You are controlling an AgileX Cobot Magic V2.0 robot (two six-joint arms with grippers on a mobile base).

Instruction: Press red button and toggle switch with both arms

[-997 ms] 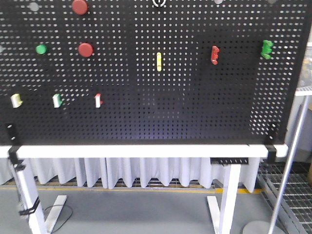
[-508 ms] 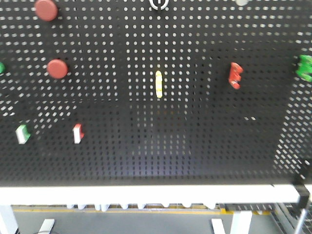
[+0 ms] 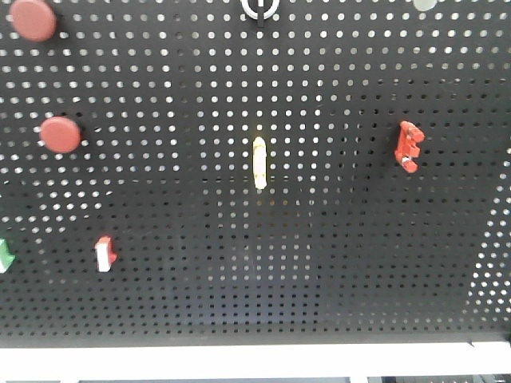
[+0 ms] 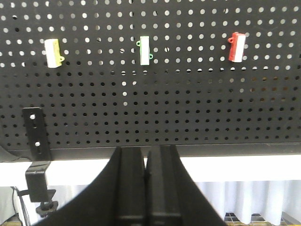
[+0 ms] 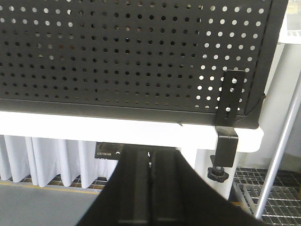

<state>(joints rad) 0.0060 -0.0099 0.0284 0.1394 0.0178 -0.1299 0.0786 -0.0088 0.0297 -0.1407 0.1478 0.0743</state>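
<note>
Two round red buttons sit on the black pegboard (image 3: 335, 263) in the front view, one at the top left corner (image 3: 32, 19) and one lower (image 3: 61, 134). A red toggle switch (image 3: 104, 253) is at the lower left, a yellow one (image 3: 259, 162) in the middle, and a red clip-shaped switch (image 3: 408, 146) at the right. The left wrist view shows yellow (image 4: 54, 52), green (image 4: 146, 49) and red (image 4: 237, 46) switches above my left gripper (image 4: 146, 155), which is shut and empty. My right gripper (image 5: 150, 157) is shut and empty below the board's lower right corner.
The pegboard (image 5: 117, 56) stands on a white table edge (image 5: 94, 123), held by black clamps (image 4: 36, 141) (image 5: 228, 122). A green switch (image 3: 5, 255) shows at the left edge. A grey pole (image 5: 277, 146) stands at the right.
The front camera has moved closer to the pegboard: buttons and switches look larger and have shifted outward and down. The green switches at the far left and right have left the frame.
</note>
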